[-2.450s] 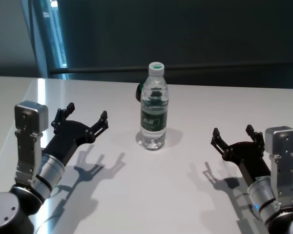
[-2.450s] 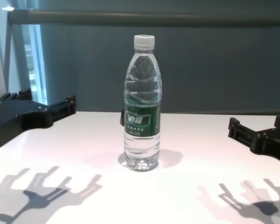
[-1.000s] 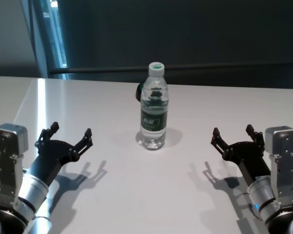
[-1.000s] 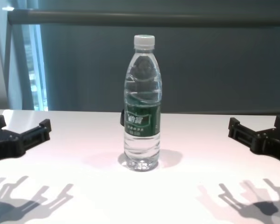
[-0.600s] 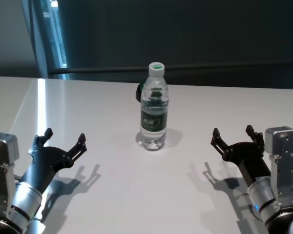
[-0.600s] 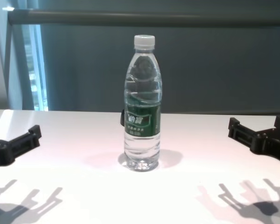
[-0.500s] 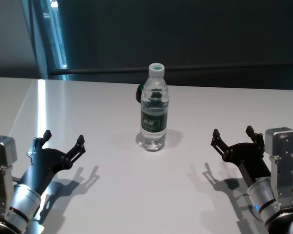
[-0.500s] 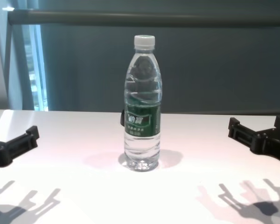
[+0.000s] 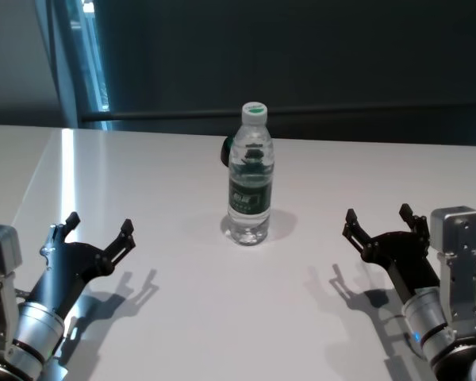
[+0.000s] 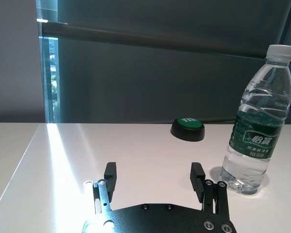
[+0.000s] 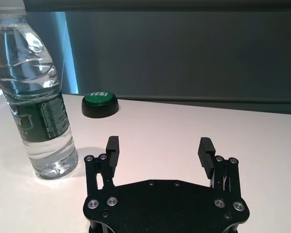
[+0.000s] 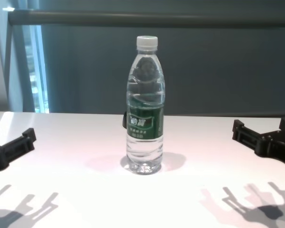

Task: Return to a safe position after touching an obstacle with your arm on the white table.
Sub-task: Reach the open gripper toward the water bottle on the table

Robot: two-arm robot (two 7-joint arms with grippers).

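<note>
The obstacle, a clear water bottle (image 9: pixel 249 174) with a white cap and dark green label, stands upright mid-table on the white table (image 9: pixel 222 317). It also shows in the chest view (image 12: pixel 145 106), the left wrist view (image 10: pixel 256 119) and the right wrist view (image 11: pixel 35 94). My left gripper (image 9: pixel 97 230) is open and empty at the near left, well apart from the bottle; it shows in the left wrist view (image 10: pixel 155 174). My right gripper (image 9: pixel 382 220) is open and empty at the near right, also apart from the bottle; it shows in the right wrist view (image 11: pixel 161 148).
A black puck with a green top (image 10: pixel 187 129) lies on the table behind the bottle; it shows in the right wrist view (image 11: pixel 100 103) too. A dark wall with a rail runs behind the table's far edge. A bright window strip (image 9: pixel 83 63) is at the back left.
My left arm has drawn back from beside the bottle toward the near left corner of the table. The bottle and the right arm have not moved.
</note>
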